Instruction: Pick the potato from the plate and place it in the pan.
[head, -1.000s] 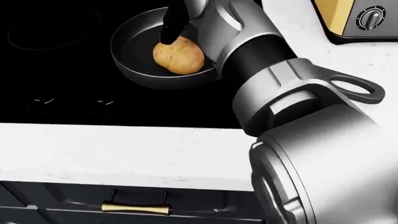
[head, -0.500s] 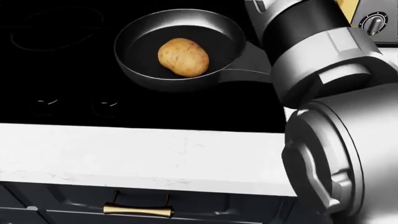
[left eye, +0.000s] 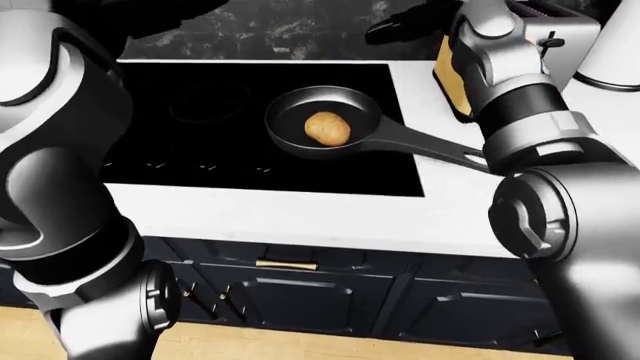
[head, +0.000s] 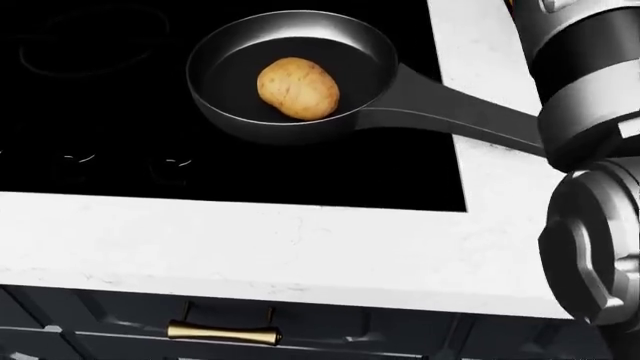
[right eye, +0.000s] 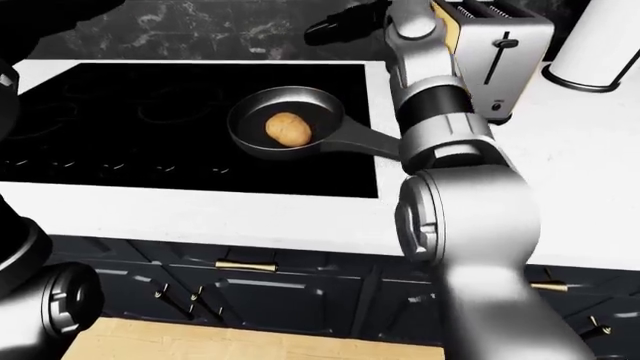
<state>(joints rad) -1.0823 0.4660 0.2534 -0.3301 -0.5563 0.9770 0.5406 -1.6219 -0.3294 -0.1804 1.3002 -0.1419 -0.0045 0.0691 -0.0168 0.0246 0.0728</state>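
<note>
Right hand (right eye: 340, 26) is withdrawn up-and-away from potato (head: 298, 88), left resting below it in pan (head: 230, 45); finger state cannot be told; potato judged firm, hefty, gripped across its middle.

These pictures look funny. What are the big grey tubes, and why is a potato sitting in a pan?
The grey tubes are a robot's arms. All three pictures come from cameras on its head, so you look over its arms the way it does. This is a computer-made kitchen, not a real one.

The potato lies in a dark pan on a black stove. The pan's handle sticks out over the white counter. A toaster stands on the counter, toward the top right of the right-eye picture.

The right arm reaches up past the pan; its dark right hand is in the air beside the toaster and seems to hold nothing. The left arm fills the left side of the left-eye picture, but its hand is out of sight.

Nothing is touching the potato.
</note>
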